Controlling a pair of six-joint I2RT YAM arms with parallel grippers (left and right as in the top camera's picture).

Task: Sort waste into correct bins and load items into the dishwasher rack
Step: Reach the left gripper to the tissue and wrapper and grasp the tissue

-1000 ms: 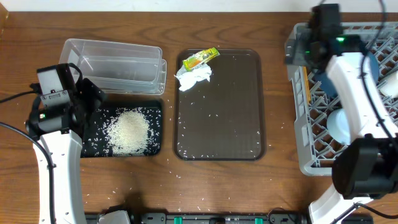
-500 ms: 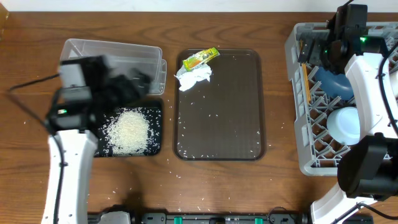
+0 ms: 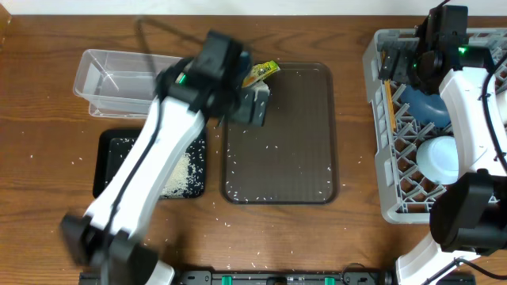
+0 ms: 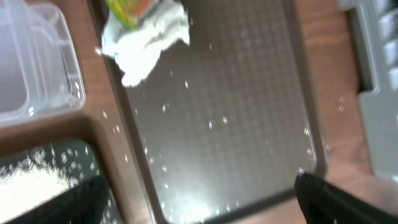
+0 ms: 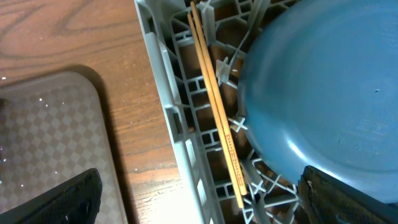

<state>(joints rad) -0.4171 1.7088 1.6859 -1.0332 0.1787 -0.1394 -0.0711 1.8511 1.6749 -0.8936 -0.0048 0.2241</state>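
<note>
My left gripper (image 3: 254, 103) is open and empty, hovering over the far left corner of the brown serving tray (image 3: 301, 142). It covers most of the crumpled white napkin (image 4: 146, 40) in the overhead view. The yellow-green wrapper (image 3: 260, 73) lies touching the napkin; it also shows in the left wrist view (image 4: 127, 9). Loose rice grains (image 4: 211, 124) dot the tray. My right gripper (image 3: 394, 67) is open and empty over the grey rack's (image 3: 379, 127) left edge. In the rack are the chopsticks (image 5: 214, 99), the dark blue plate (image 5: 323, 93) and a white cup (image 3: 440, 158).
The clear tub (image 3: 119, 79) stands at the far left. The black tray (image 3: 111, 158) in front of it holds a heap of rice (image 3: 182, 176). Stray grains lie on the wooden table around both trays. My left arm stretches diagonally across the black tray.
My left arm has swung right, from above the black tray and clear tub to the napkin corner of the brown tray. The right arm shifted slightly right, then stayed.
</note>
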